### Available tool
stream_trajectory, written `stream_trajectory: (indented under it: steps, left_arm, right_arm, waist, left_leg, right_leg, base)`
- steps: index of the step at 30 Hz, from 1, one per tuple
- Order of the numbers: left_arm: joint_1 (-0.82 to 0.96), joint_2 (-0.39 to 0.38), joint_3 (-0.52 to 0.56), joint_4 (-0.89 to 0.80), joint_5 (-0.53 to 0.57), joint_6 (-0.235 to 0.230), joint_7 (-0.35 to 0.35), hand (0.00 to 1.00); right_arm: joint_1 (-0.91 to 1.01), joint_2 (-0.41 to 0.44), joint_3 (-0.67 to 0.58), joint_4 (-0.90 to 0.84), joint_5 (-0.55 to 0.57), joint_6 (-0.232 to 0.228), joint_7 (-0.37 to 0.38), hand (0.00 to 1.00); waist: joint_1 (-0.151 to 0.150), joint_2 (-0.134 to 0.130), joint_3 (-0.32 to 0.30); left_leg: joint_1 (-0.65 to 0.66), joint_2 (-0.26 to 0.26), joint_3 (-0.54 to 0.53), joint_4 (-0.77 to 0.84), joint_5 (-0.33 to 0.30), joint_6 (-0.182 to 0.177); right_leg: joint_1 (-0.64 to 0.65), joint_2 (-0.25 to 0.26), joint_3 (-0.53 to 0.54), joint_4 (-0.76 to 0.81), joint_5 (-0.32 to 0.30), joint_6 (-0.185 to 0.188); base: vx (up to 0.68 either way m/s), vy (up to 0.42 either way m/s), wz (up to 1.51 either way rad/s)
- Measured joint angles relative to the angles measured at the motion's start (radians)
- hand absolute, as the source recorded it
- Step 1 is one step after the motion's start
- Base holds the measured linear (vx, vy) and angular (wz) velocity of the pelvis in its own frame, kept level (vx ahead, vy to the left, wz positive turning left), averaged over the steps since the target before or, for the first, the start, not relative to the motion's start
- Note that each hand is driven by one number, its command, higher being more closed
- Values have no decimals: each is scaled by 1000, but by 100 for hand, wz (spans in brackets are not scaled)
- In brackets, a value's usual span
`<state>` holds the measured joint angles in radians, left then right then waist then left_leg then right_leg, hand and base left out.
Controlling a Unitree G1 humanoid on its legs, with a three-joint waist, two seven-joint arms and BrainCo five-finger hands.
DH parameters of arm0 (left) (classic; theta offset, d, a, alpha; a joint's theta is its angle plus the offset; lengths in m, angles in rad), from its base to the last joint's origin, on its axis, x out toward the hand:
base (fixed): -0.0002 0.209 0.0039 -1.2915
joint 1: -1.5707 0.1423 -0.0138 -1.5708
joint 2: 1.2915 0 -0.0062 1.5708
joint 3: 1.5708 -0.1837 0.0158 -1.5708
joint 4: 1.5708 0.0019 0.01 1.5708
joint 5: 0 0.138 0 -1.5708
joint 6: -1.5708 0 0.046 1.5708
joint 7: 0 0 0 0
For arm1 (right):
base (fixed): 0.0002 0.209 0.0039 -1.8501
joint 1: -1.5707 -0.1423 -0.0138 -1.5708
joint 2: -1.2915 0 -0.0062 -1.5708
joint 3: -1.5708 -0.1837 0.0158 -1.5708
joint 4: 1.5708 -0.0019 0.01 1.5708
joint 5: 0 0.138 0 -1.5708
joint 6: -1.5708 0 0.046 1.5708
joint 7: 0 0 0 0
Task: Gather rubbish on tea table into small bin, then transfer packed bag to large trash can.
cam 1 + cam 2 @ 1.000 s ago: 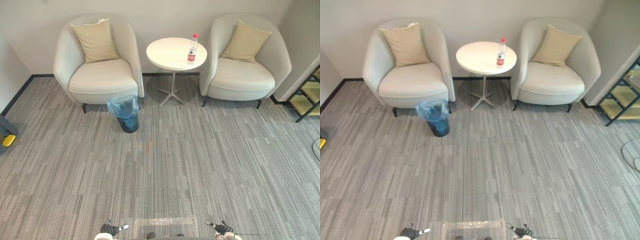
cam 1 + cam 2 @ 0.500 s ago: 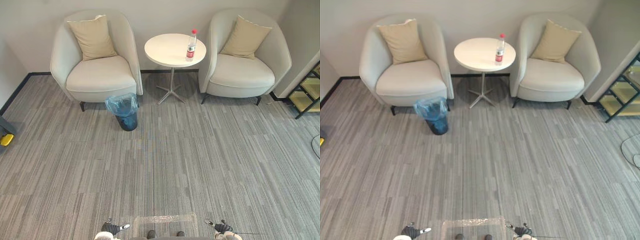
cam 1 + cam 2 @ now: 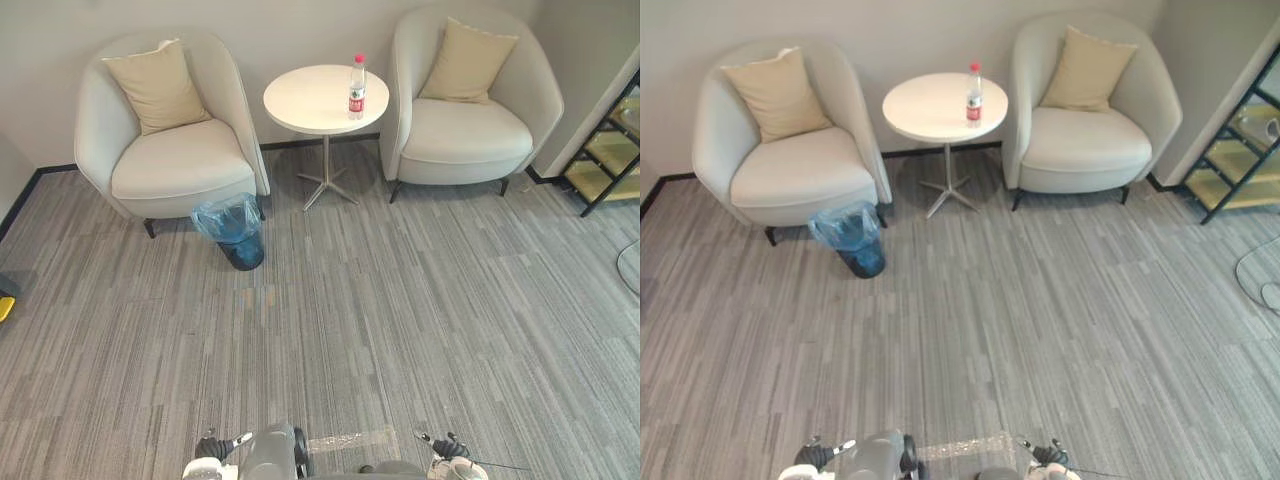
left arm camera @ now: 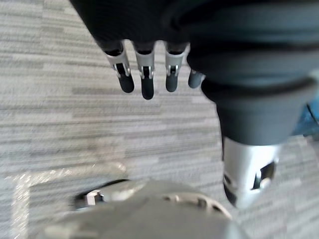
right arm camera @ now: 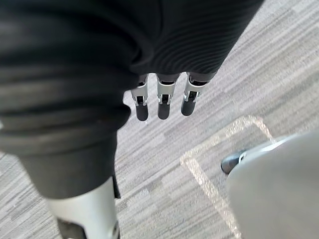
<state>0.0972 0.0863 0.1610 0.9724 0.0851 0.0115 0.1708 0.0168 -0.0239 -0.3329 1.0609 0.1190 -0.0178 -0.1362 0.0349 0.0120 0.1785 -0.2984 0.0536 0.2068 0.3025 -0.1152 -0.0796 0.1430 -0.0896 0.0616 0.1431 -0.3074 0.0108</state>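
Observation:
A clear plastic bottle with a red cap and red label stands upright near the right rim of the round white tea table between two armchairs. The small dark bin, lined with a blue bag, sits on the carpet by the front right corner of the left armchair. Both hands hang low, far from the table. My left hand is at the lower edge of the eye views, its fingers relaxed over the carpet and holding nothing. My right hand is likewise open, with its fingers straight.
Two pale armchairs, left and right, each with a beige cushion, flank the table against the wall. A black shelf with yellow-green panels stands at the right. Grey striped carpet stretches between me and the table, with a tape rectangle close by.
The whole picture has shifted left, so the camera has moved. Both hands stay low at the bottom edge, and the bottle, table and bin keep their places.

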Motion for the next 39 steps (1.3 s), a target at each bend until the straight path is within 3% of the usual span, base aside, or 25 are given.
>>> stream_trajectory:
  steps: [1, 3, 5, 6, 8, 9, 11, 12, 13, 14, 16, 18, 19, 20, 22, 23, 25, 27, 29, 31, 33, 34, 35, 36, 39]
  left_arm:
    - [5, 2, -3, 8, 0, 0, 1, 0]
    - [-1, 19, -3, 22, 2, 1, 1, 0]
    - [-6, 22, 2, 29, 2, 2, 2, 0]
    - [-5, 22, 5, 31, 1, 3, 2, 0]
    - [-1, 23, 1, 31, 0, 4, 1, 0]
    - [-5, 24, -2, 32, 0, 5, 1, 0]
    - [-16, 20, -2, 32, -7, 12, 1, 0]
    - [-18, 18, -2, 33, -8, 15, 1, 0]
    - [-26, 16, -2, 38, -8, 18, 1, 0]
    - [-33, 11, -3, 47, -8, 19, 0, 0]
    - [-42, 3, -10, 54, -8, 17, -1, 0]
    - [-48, -14, -33, 58, -9, 14, -1, 0]
    - [-48, -17, -40, 58, -9, 13, -1, 0]
    - [-62, -32, -34, 66, -9, 14, 0, 0]
    - [-67, -65, -24, 80, -9, 13, -2, 0]
    - [-66, -73, -20, 82, -9, 13, -1, 0]
    - [-67, -72, -16, 77, -8, 14, -3, 0]
    - [-66, -73, 21, 46, -11, 13, 0, 0]
    - [-64, -78, 39, 17, -25, 10, 0, 0]
    - [-63, -82, 36, 2, -30, -1, 0, 0]
    - [-64, -81, 15, -2, -31, -6, 1, 0]
    - [-64, -82, 6, -1, -31, -6, 1, 0]
    - [-64, -82, 5, 1, -33, -6, 0, 0]
    - [-66, -82, 4, 3, -36, -6, 0, 0]
    - [-77, -61, -1, 32, -27, -4, -2, 0]
  right_arm:
    - [-4, -12, 0, 11, 1, 0, 0, 0]
    - [-8, -1, -10, 33, -1, 3, 1, 0]
    - [1, 17, -25, 19, -2, 6, 3, 0]
    - [6, 17, -25, 18, -2, 6, 5, 0]
    - [1, 17, -13, 14, -6, 2, 13, 0]
    - [2, 17, -5, 3, -10, -1, 13, 0]
    - [8, 13, 2, -32, -12, -4, 14, 0]
    - [9, 11, 2, -37, -12, -4, 13, 0]
    - [9, 10, 3, -45, -12, -4, 12, 0]
    - [6, 8, 0, -57, -12, -8, 10, 0]
    - [2, 10, 1, -61, -12, -12, 11, 0]
    - [1, 13, 1, -58, -12, -13, 11, 0]
    - [3, 17, 4, -42, -12, -12, 12, 0]
    - [-9, 8, -3, -30, -2, -13, 17, 0]
    - [-26, -17, -1, -14, -11, -12, 17, 0]
    - [-26, -19, -5, -15, -11, -12, 16, 0]
    - [-23, -16, -10, -16, -10, -12, 16, 0]
    - [-12, -18, 1, -24, -7, -10, 7, 0]
    - [-8, -16, 20, -23, -7, -8, 1, 0]
    - [-10, -16, 25, -22, -2, -5, -1, 0]
    - [-8, -16, 23, -21, -1, -2, -1, 0]
    - [-7, -18, 23, -21, -2, -1, -2, 0]
    - [-5, -20, 22, -18, -2, 0, -2, 0]
    - [-5, -21, 23, -12, -3, 0, -2, 0]
    - [0, -12, 18, 23, -7, 3, 1, 0]
  waist:
    - [7, -4, -3]
    - [6, -25, -19]
    - [20, -40, -23]
    - [20, -45, -25]
    - [20, -53, -35]
    - [18, -52, -33]
    - [4, -41, -26]
    - [0, -35, -24]
    - [0, -27, -19]
    - [-19, -22, -13]
    - [-35, -21, -12]
    - [-41, -26, -13]
    - [-45, -55, -23]
    - [-42, -45, -9]
    - [-38, 7, -14]
    - [-37, 18, -18]
    - [-37, 22, -19]
    - [-31, 22, -6]
    - [-22, 24, 5]
    - [-9, 26, 9]
    - [1, 27, 8]
    - [4, 32, 8]
    - [14, 34, 5]
    - [24, 32, -3]
    - [18, -7, -28]
  left_leg:
    - [6, -15, 1, -6, 89, 25]
    - [1, -43, 19, 10, 36, 69]
    - [47, -65, 52, 23, -9, 115]
    - [85, -75, 66, 10, -22, 123]
    - [201, -102, 86, -60, -48, 135]
    - [235, -106, 86, -77, -57, 132]
    - [359, -105, 77, -143, -74, 119]
    - [387, -103, 73, -162, -74, 118]
    - [424, -99, 68, -185, -75, 116]
    - [482, -76, 55, -202, -75, 116]
    - [514, -56, 35, -203, -75, 116]
    - [554, -46, 3, -225, -86, 98]
    - [577, -68, -32, -232, -107, 66]
    - [600, -56, -55, -234, -130, 44]
    - [616, -3, -70, -224, -132, 39]
    - [612, 10, -73, -208, -132, 39]
    - [518, 49, -113, 31, -138, 21]
    - [319, 113, -146, 472, -90, -61]
    - [212, 140, -115, 618, -107, -51]
    - [131, 135, -48, 554, -134, -20]
    - [116, 95, -7, 301, -130, -8]
    - [124, 66, -8, 101, -88, -2]
    - [132, 48, -19, -16, 7, 9]
    - [152, 33, -12, -56, 50, 23]
    - [166, -14, 27, -41, 13, 78]
  right_leg:
    - [19, -14, 19, -24, -10, 3]
    - [26, -36, 32, -8, -2, -9]
    - [-44, -50, 60, 214, 9, 13]
    - [-67, -59, 69, 306, 21, 43]
    - [-189, -67, 79, 630, 130, 178]
    - [-236, -67, 65, 734, 158, 200]
    - [-358, -102, -76, 943, 135, 142]
    - [-381, -113, -114, 952, 120, 120]
    - [-404, -125, -158, 942, 95, 104]
    - [-435, -136, -251, 818, 45, 68]
    - [-461, -118, -278, 636, 53, 54]
    - [-459, -87, -257, 376, 164, 38]
    - [-457, -80, -217, 247, 295, 31]
    - [-465, -63, -205, 292, 295, 24]
    - [-457, -18, -215, 315, 230, 1]
    - [-455, -4, -219, 317, 209, -5]
    - [-406, 28, -224, 288, 161, -6]
    - [-308, 52, -249, 226, 142, -9]
    - [-236, 61, -256, 191, 128, -19]
    - [-173, 55, -257, 140, 123, -13]
    - [-134, 45, -251, 108, 115, 1]
    - [-115, 45, -244, 92, 107, 14]
    - [-101, 47, -225, 79, 99, 22]
    - [-87, 44, -201, 61, 98, 29]
    - [-67, -2, -158, 32, 104, 55]
  base:
    - [461, 359, -48]
    - [445, 236, -16]
    - [488, 203, -19]
    - [462, 185, -29]
    - [470, 166, -28]
    - [478, 145, -22]
    - [386, 68, -7]
    - [393, 19, 2]
    - [376, -31, 21]
    - [363, -57, 28]
    - [388, -162, 42]
    - [362, -210, 48]
    - [334, -204, 30]
    - [455, -299, 14]
    - [335, -233, -22]
    - [313, -236, -25]
    - [321, -268, 0]
    - [309, -207, 23]
    - [256, -105, 10]
    - [274, -28, -7]
    - [254, 56, -15]
    - [315, 124, -24]
    - [349, 148, -42]
    - [417, 166, -35]
    - [474, 161, -21]
